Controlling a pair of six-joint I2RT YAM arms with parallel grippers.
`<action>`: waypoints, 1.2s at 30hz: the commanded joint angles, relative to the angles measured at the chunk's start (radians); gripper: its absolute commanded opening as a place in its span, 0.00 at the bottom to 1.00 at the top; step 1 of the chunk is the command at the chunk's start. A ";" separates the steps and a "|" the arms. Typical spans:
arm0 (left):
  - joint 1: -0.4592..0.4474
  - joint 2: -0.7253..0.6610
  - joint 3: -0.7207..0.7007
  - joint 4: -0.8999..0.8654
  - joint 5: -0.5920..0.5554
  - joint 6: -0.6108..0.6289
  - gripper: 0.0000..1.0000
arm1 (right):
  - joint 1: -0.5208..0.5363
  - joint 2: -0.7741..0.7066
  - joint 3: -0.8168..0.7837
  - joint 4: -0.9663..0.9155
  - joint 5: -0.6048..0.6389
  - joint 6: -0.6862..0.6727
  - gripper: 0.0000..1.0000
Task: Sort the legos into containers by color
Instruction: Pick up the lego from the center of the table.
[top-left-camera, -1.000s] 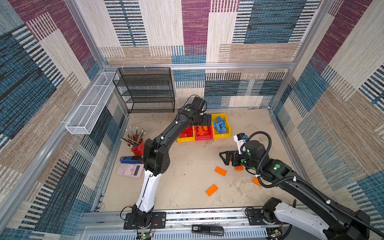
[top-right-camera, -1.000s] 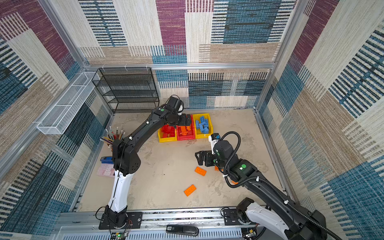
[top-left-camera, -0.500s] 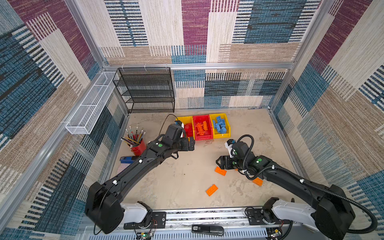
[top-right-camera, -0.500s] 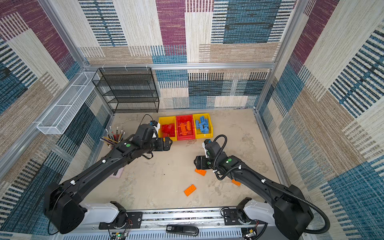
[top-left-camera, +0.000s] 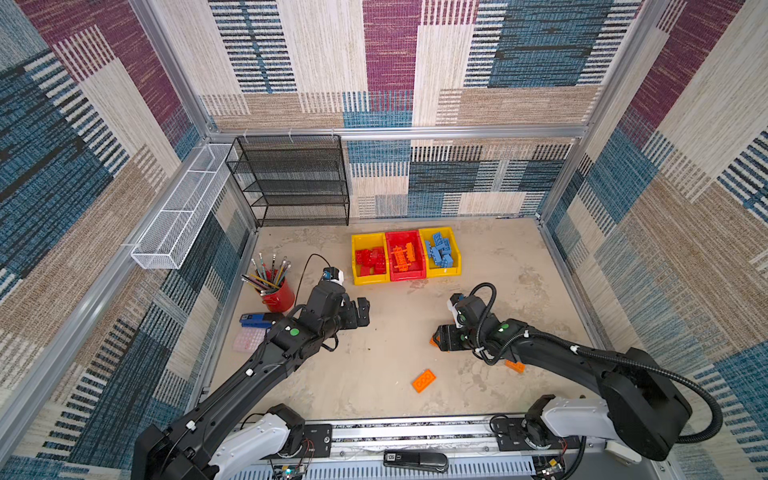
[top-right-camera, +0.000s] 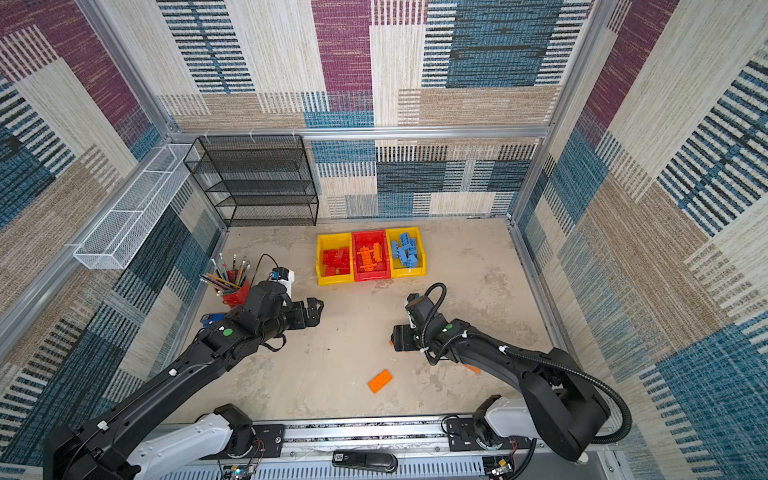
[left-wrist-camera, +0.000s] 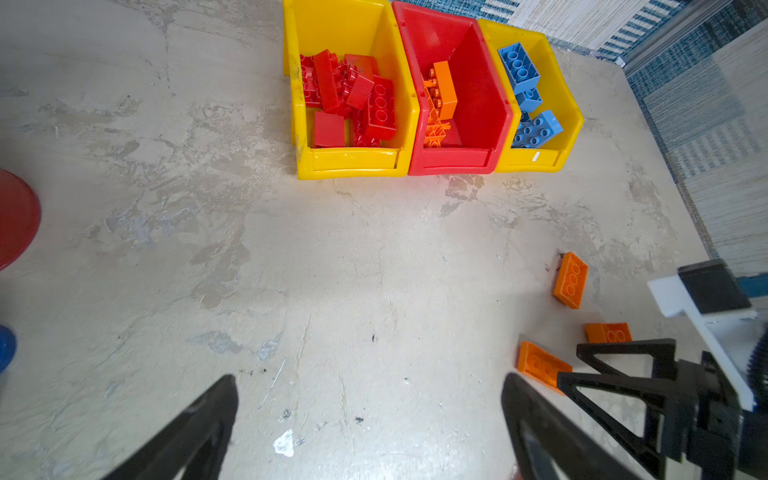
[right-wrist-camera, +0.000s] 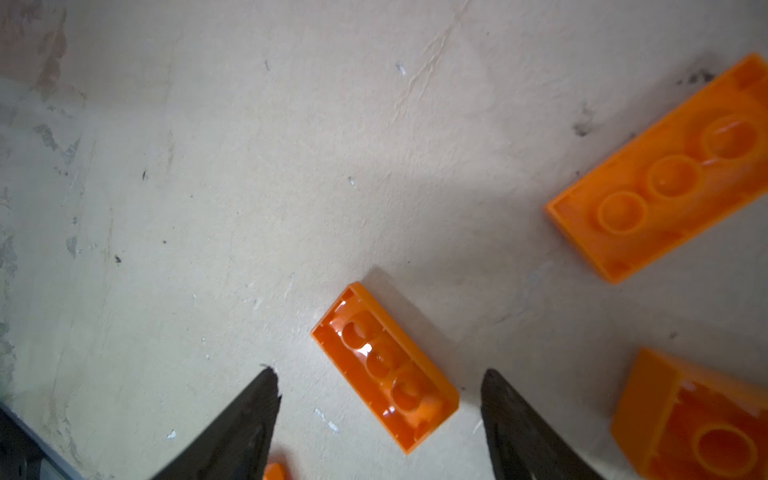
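Note:
Three joined containers stand at the back: a yellow bin (top-left-camera: 370, 280) with red legos (left-wrist-camera: 349, 95), a red bin (top-left-camera: 407, 276) with orange ones (left-wrist-camera: 442, 89), and a yellow bin (top-left-camera: 446, 272) with blue ones (left-wrist-camera: 519, 68). My right gripper (right-wrist-camera: 380, 395) is low over the table and open. An upturned orange brick (right-wrist-camera: 384, 365) lies between its fingers with a gap on each side. Two more orange bricks (right-wrist-camera: 665, 174) (right-wrist-camera: 698, 419) lie beside it, one of them (top-left-camera: 424, 380) nearer the front. My left gripper (left-wrist-camera: 368, 380) hangs open and empty over bare table at centre left (top-left-camera: 361, 311).
A red pencil cup (top-left-camera: 280, 295), a blue stapler (top-left-camera: 255, 320) and a pink pad (top-left-camera: 248, 338) sit along the left wall beside my left arm. A black mesh shelf (top-left-camera: 295, 183) stands at the back left, with a white wire basket (top-left-camera: 178, 212) on the left wall.
My left arm has pulled back from the bins to the centre left, jaws fully open. My right gripper has shifted over the orange brick and its jaws have narrowed around it.

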 joint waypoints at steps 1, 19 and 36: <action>0.003 -0.023 -0.024 -0.022 -0.028 0.007 0.99 | 0.002 0.034 0.014 0.050 0.034 -0.030 0.78; 0.003 -0.174 -0.096 -0.088 -0.070 -0.024 0.99 | 0.117 0.172 0.094 -0.097 0.147 -0.013 0.62; 0.003 -0.226 -0.117 -0.115 -0.069 -0.043 1.00 | 0.174 0.285 0.209 -0.180 0.189 0.015 0.26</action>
